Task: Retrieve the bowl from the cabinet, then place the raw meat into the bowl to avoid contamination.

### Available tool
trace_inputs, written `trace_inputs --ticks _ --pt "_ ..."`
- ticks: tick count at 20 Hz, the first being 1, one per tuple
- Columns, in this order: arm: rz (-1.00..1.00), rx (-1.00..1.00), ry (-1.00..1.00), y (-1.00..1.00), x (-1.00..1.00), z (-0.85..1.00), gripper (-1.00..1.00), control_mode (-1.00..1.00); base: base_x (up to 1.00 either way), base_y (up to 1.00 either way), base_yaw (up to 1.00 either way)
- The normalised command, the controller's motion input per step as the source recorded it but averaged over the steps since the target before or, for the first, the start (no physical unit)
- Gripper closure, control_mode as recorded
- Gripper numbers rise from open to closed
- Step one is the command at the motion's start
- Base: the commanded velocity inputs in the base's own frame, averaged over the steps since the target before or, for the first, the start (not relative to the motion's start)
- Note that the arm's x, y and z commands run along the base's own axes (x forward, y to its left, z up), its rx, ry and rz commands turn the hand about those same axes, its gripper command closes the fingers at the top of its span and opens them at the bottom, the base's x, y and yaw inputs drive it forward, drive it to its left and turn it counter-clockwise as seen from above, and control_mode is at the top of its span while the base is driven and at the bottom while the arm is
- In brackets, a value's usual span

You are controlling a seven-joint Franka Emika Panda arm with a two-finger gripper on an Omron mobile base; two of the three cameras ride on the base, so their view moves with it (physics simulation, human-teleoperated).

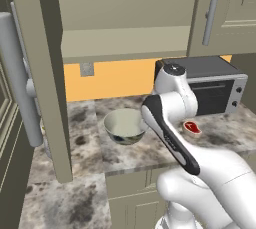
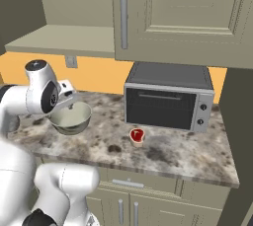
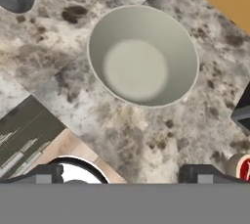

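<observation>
The bowl (image 3: 143, 56) stands empty and upright on the speckled worktop (image 3: 161, 130), just ahead of the fingers (image 3: 48, 174), which are spread wide and grip nothing. The raw meat (image 3: 242, 168) lies on the worktop beside the right finger, apart from the bowl. The toaster oven (image 2: 169, 96) stands beyond it, under the cabinet (image 2: 178, 15), whose pale shelf (image 1: 125, 43) is bare.

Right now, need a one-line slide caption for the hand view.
Hand camera looks down on the empty bowl standing on the marbled counter, raw meat at the frame's right edge.
</observation>
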Motion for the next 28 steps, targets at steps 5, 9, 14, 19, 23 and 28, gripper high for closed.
trace_inputs --ticks 5,9,14,19,23,28 --pt "-0.08 0.0 0.0 -0.46 -0.12 0.0 -1.0 -1.0 0.0 0.0 0.0" --pt "-0.08 0.0 0.0 -0.49 -0.11 0.0 -1.0 -1.0 0.0 0.0 0.0" --pt "-0.09 0.01 -0.03 -0.49 -0.09 0.0 -1.0 -1.0 0.0 0.0 0.0" --pt "-0.1 0.01 -0.04 -0.45 -0.02 -0.02 -1.0 -1.0 0.0 0.0 0.0" --pt "-0.12 0.06 -0.06 -0.45 0.0 -0.13 -1.0 -1.0 0.0 0.0 0.0" --pt "-0.12 0.07 -0.08 -0.41 0.0 -0.17 -1.0 -1.0 0.0 0.0 0.0"
